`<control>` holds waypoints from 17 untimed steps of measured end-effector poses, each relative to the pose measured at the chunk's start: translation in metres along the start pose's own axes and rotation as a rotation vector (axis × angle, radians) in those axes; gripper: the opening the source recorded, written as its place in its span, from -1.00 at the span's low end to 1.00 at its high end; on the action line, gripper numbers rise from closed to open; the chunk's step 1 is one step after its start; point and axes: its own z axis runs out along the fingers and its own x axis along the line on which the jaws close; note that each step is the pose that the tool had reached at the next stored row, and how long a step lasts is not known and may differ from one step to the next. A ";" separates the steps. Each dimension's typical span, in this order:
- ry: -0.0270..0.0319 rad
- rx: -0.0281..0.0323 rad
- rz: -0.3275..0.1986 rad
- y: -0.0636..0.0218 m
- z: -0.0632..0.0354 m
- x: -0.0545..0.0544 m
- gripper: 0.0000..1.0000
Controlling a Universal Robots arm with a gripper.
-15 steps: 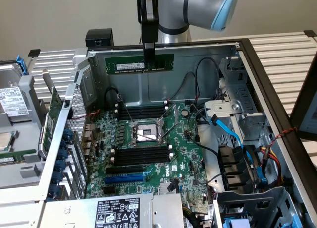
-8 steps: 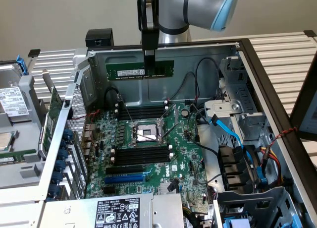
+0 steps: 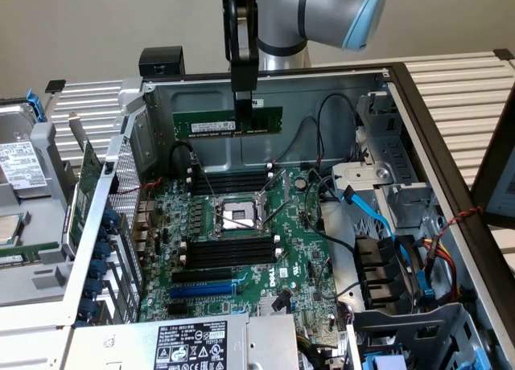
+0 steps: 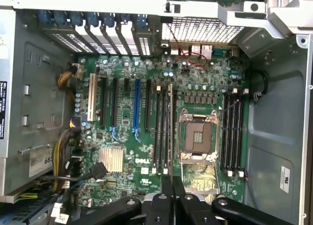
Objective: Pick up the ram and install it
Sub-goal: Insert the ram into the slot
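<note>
one green ram (image 3: 201, 122) stick hangs level and on edge in the gripper (image 3: 244, 113), whose jaws are clamped on it near its middle, well above the motherboard (image 3: 265, 225) inside the open computer case (image 3: 338, 88). from the wrist, the ram (image 4: 169, 122) shows edge-on as a thin strip running out from the gripper (image 4: 172, 186), lined up along the black memory slots (image 4: 159, 132) beside the processor socket (image 4: 198, 137).
</note>
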 end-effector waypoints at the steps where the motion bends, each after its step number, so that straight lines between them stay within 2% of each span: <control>1: -0.0002 0.0001 0.000 0.0000 0.0020 0.000 -0.76; 12: -0.0002 0.0006 0.027 0.0034 0.0215 -0.002 -0.76; 17: -0.0003 0.0028 0.034 0.0055 0.0291 -0.004 -0.76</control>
